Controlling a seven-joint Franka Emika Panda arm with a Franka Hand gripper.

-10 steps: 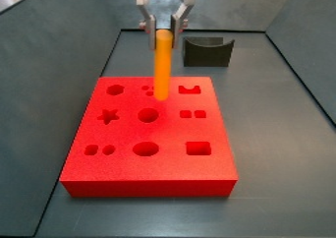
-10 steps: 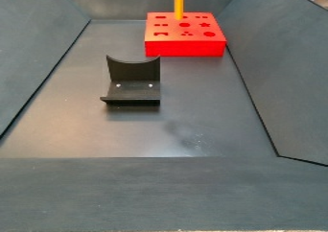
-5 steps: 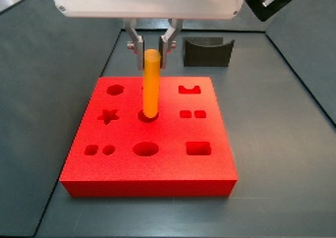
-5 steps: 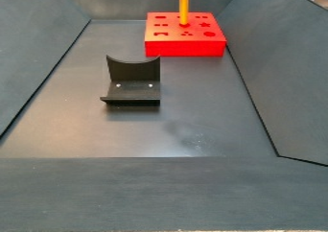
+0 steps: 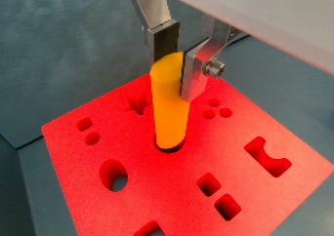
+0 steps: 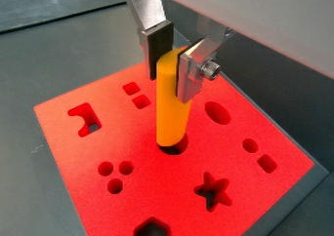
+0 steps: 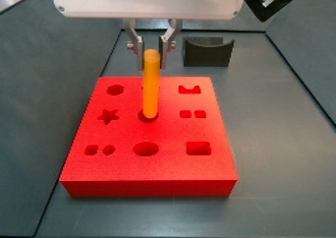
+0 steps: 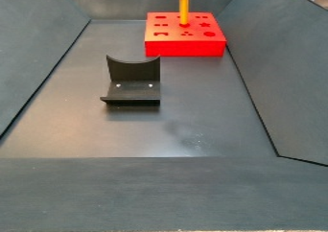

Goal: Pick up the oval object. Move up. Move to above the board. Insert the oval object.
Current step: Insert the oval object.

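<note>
My claw (image 7: 151, 53) is clamped on the upper end of the oval object (image 7: 151, 85), which hangs upright over the middle of the board (image 7: 132, 178). Compared with a second ago I have come down: the peg's lower tip then hung around the upper-middle holes, and now it sits at the central cut-out. Against half a second ago nothing visibly shifts, so I judge the descent has slowed or paused right at the mouth of the hole. That puts me in the insert step, with pick-up, lift and transfer behind me.

Both wrist views tell me what the side views cannot. In a wrist view the peg (image 5: 170, 98) meets the red face at a dark opening, with a thin shadowed rim showing around its foot; in the other the oval object (image 6: 173, 103) shows the same, with the silver fingers (image 6: 200, 69) pinching it just below its top. Whether the tip has entered or only rests on the edge, I cannot tell.

The side views give the wider setting instead: the board (image 8: 186, 46) lies at the far end of the dark surface (image 8: 193, 130), well apart from the fixture (image 8: 132, 81), with the peg (image 8: 183, 4) a thin upright line above it.
</note>
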